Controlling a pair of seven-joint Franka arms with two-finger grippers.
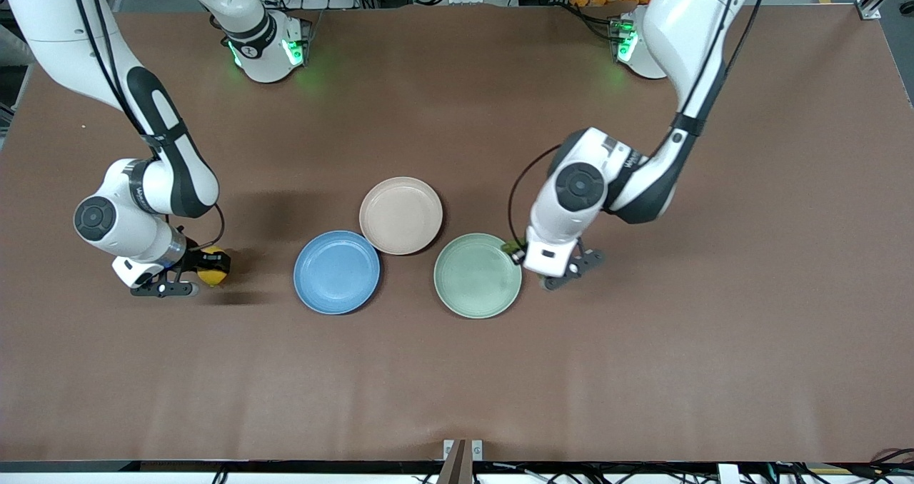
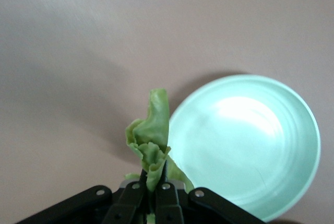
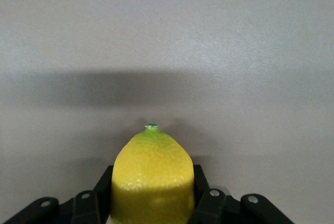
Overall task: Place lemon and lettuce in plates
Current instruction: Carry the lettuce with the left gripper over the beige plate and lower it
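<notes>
The brown table (image 1: 643,370) lay bare around three plates clustered at its middle: the blue plate (image 1: 336,271), the beige plate (image 1: 400,215) touching it and farther from the front camera, and the green plate (image 1: 478,275) toward the left arm's end. The right gripper (image 1: 203,268) was clamped on the lemon (image 1: 212,273) over open table toward the right arm's end, well apart from the blue plate. The left gripper (image 1: 515,253) pinched the lettuce (image 2: 150,140) just at the green plate's rim.

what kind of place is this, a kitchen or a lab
Most likely a robotics lab, not a kitchen: two robot arms are bolted along a brown-covered table, cables and equipment line its edge, and the only "food" is a lemon and lettuce held over bare tabletop.
</notes>
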